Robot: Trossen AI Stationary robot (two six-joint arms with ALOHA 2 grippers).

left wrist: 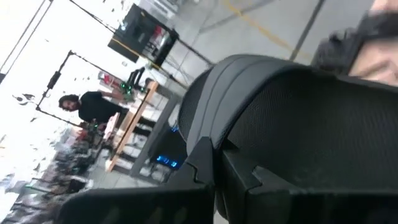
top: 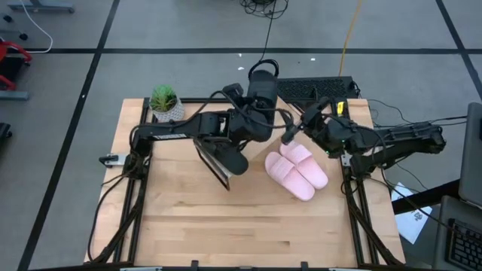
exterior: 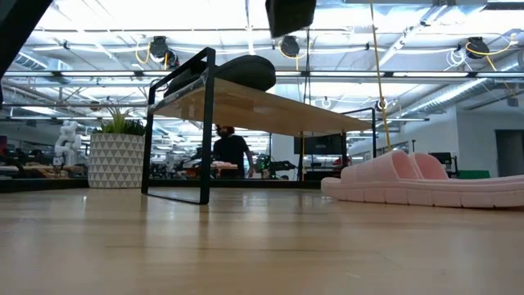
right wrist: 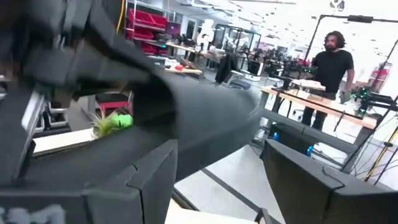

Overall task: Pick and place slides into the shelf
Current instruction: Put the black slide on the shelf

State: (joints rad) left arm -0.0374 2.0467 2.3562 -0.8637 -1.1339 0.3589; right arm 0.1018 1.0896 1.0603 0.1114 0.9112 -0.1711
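Note:
A black slide (top: 263, 75) hangs high over the table's far middle, with my left gripper (top: 256, 96) shut on it; in the low view it shows as a dark shape (exterior: 291, 14) above the shelf (exterior: 246, 106). A second black slide (exterior: 246, 72) lies on the shelf's top board (top: 213, 156). The two pale pink slides (top: 297, 168) lie side by side on the table, right of the shelf. My right gripper (top: 289, 135) hovers open just beyond the pink pair, the held black slide between its fingers (right wrist: 155, 180). My left gripper is shut on the black slide (left wrist: 280, 112), which fills the left wrist view just beyond the fingers (left wrist: 208, 171). The slide itself hides the place of contact, so which part is held cannot be told. The slide hangs clear of the table and the shelf.
A potted plant (top: 164, 103) stands at the table's far left corner, left of the shelf in the low view (exterior: 117, 156). A black mat-like object (top: 316, 87) lies past the far edge. A person (exterior: 232, 152) stands in the room behind. Bare tabletop (top: 248, 218) lies toward the near edge.

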